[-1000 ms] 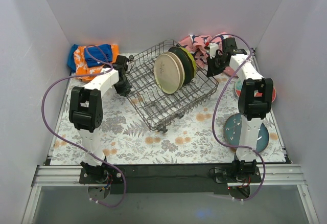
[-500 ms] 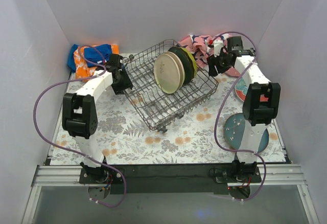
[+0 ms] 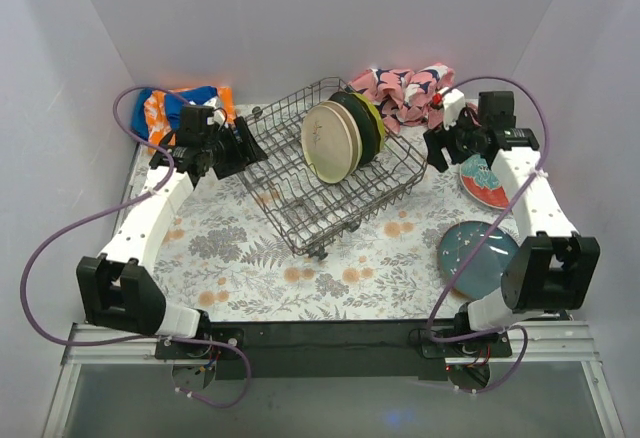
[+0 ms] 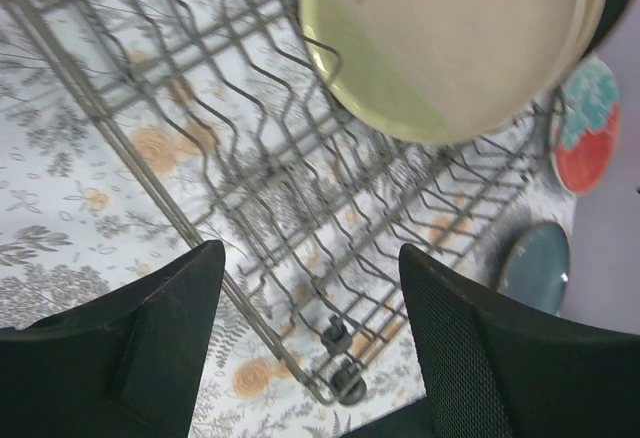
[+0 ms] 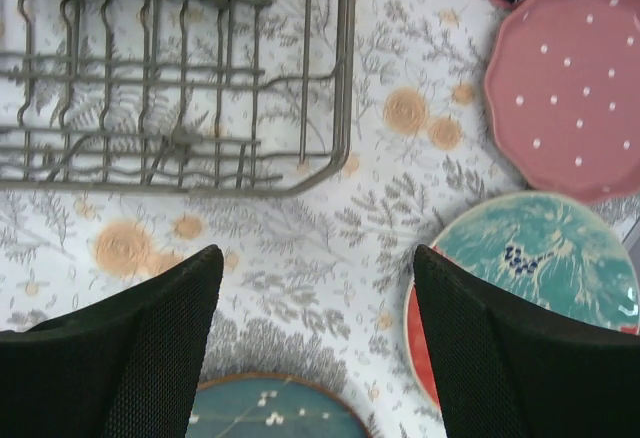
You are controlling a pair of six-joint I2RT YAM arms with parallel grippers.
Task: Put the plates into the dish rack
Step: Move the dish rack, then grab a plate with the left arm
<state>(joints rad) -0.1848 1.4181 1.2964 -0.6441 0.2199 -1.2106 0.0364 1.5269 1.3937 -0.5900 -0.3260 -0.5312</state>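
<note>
Floral table cover [image 3: 300,258] fills most of the top view, with the dish rack [image 3: 300,198] sitting skewed in the middle. A row of plates [image 3: 358,130] stands on edge in its far right end. Only the cream plate [image 3: 330,142] in front shows properly; the dark and lime ones behind it are mostly hidden, so no count from me. Far corners: pink patterned cloth [image 3: 400,88] on the right, orange and blue cloth [image 3: 165,108] on the left, partly behind the left arm. Flat on the right side lie a teal plate [image 3: 478,256] near and a teal-and-red plate [image 3: 487,180] further back, both partly under the right arm. The pink dotted plate [image 5: 565,83] only shows clearly in the right wrist view, cut off at the edge. Left gripper [image 3: 240,148] hangs at the rack's left edge, right gripper [image 3: 440,146] just off its right end. The wrist views show both spread wide, nothing between the fingers.
</note>
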